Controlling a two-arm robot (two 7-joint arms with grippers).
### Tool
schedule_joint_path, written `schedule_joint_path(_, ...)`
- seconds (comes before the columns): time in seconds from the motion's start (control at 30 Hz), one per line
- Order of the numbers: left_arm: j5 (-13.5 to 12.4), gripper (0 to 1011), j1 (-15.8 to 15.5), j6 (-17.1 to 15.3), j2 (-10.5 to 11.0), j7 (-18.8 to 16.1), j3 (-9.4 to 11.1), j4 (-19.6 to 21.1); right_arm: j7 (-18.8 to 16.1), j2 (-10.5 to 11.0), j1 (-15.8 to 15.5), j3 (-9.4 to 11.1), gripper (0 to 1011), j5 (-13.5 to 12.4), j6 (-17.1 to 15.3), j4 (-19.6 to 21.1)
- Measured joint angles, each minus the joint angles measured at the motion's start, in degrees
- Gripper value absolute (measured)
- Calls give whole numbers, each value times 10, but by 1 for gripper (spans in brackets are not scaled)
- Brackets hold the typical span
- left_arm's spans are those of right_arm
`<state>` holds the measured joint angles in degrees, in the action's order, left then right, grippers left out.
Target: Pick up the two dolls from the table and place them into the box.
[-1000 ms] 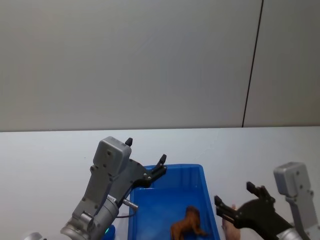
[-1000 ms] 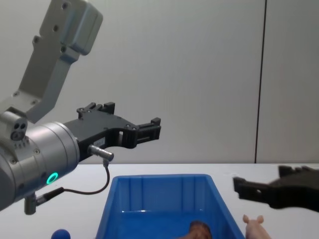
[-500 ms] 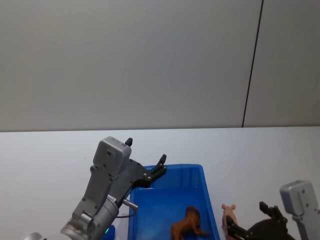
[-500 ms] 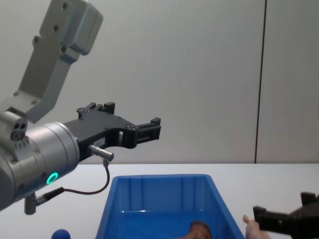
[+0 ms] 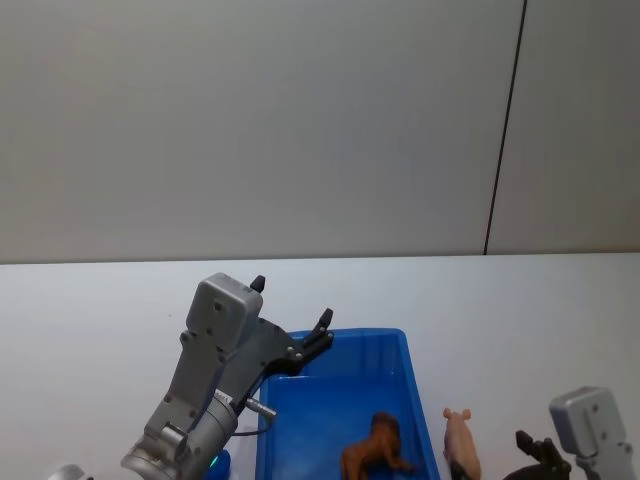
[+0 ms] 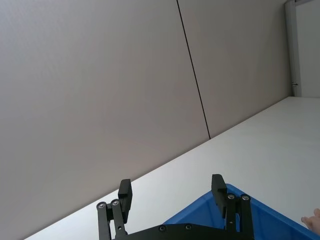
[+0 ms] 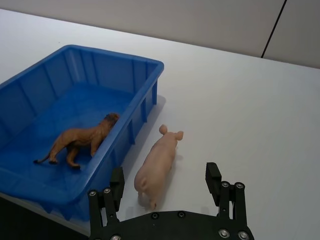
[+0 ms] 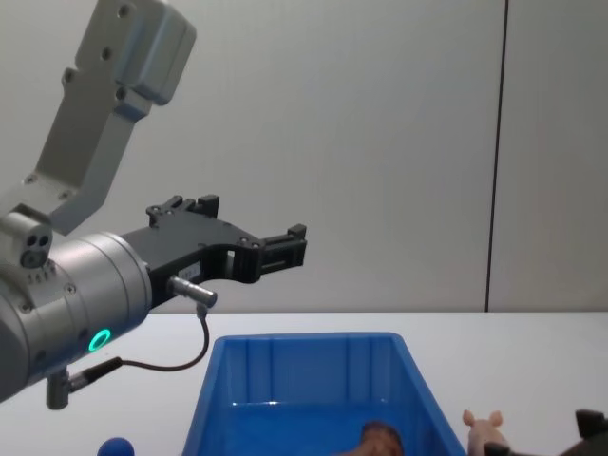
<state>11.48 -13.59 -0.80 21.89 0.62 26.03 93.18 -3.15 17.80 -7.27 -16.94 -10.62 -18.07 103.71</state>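
The brown lion doll [image 7: 80, 140] stands inside the blue box [image 7: 127, 59], toward its near right side; it is also in the head view [image 5: 375, 450]. The pink pig doll [image 7: 157, 162] lies on the white table [image 7: 240, 100] just right of the box, seen again in the head view [image 5: 460, 452]. My right gripper [image 7: 165, 174] is open, and the pig lies in line with the gap between its fingers, untouched. My left gripper [image 5: 292, 302] hangs open and empty above the box's far left corner [image 8: 249, 228].
A small blue object [image 8: 116, 446] sits on the table left of the box. A grey wall with a dark vertical seam [image 5: 505, 130] stands behind the table. Bare tabletop spreads right of the pig and beyond the box.
My right gripper has drawn back toward the near edge and dropped lower, uncovering the pig on the table. The left arm, the box and the lion have not moved.
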Motion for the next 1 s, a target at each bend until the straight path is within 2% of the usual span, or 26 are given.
schedule_joint_path(0.57,0,1001,0,0,0,0,0,0,-10,-12,7,-7,1001,26,-1,-33)
schedule_joint_path(1.0,0,1001,0,0,0,0,0,0,-21,-30,33,-11,1001,56,25,-80)
